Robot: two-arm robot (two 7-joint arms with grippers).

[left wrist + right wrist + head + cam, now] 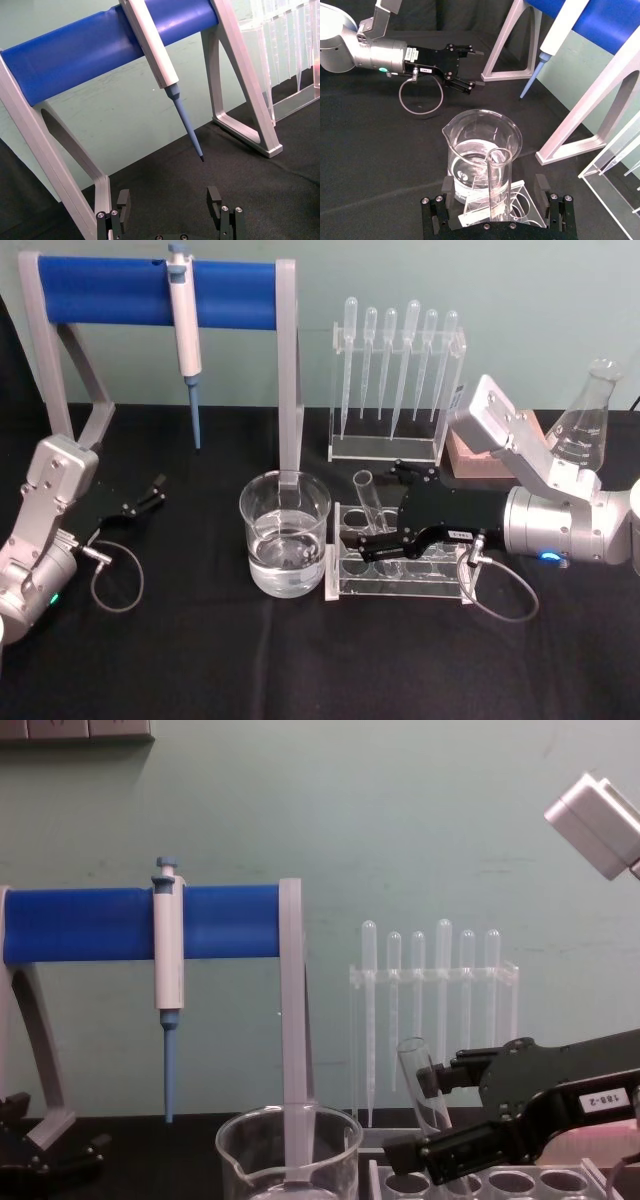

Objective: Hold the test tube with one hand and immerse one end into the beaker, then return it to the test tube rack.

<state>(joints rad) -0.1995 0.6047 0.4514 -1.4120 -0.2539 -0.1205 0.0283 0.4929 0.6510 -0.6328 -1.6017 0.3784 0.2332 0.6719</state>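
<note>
The test tube (366, 490) stands tilted in a clear rack (440, 585), its open rim leaning toward the beaker (285, 535), which holds water just left of the rack. My right gripper (372, 505) reaches in from the right and is open, one finger on each side of the tube with gaps showing. The right wrist view shows the tube (497, 170) between the spread fingers (447, 189), with the beaker (482, 145) right behind it. The chest view shows the tube (415, 1065) inside the right gripper (420, 1117). My left gripper (150, 492) rests open at the table's left.
A white-and-blue pipettor (186, 335) hangs on a blue bar stand (110, 290) at the back left. A rack of plastic pipettes (398, 380) stands at the back centre. A conical flask (585, 420) and a pink plastic box sit back right.
</note>
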